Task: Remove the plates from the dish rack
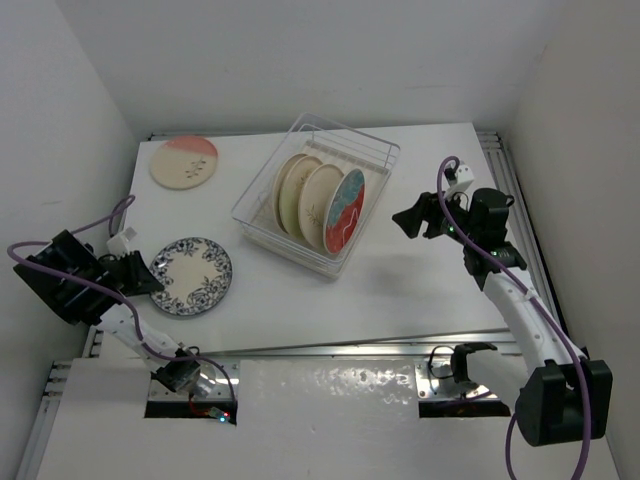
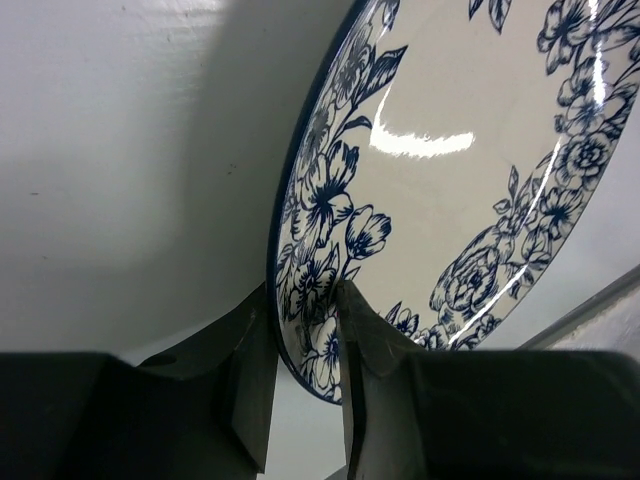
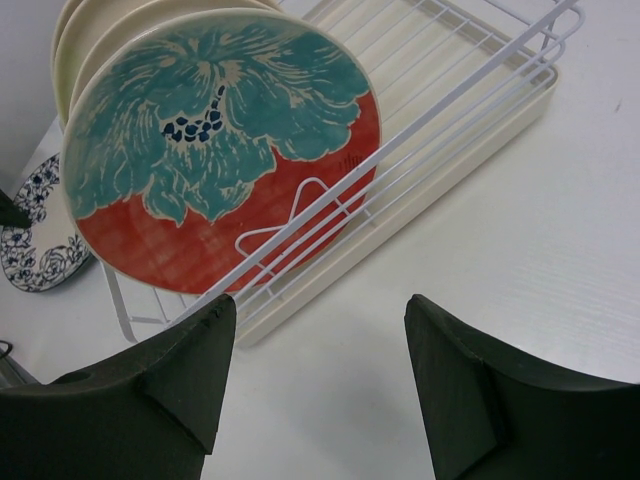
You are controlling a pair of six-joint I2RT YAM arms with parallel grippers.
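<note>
The dish rack stands at the table's middle and holds four upright plates: two pale cream ones, a cream one with a sprig, and the red-and-teal plate at the front. The white plate with blue floral pattern lies on the table at the left. My left gripper is closed over its left rim. A cream plate with an orange patch lies at the far left. My right gripper is open and empty, right of the rack, facing the red-and-teal plate.
The rack's white wire rim runs across in front of the red-and-teal plate. Bare table lies between the rack and my right gripper. White walls close in the table on the left, back and right.
</note>
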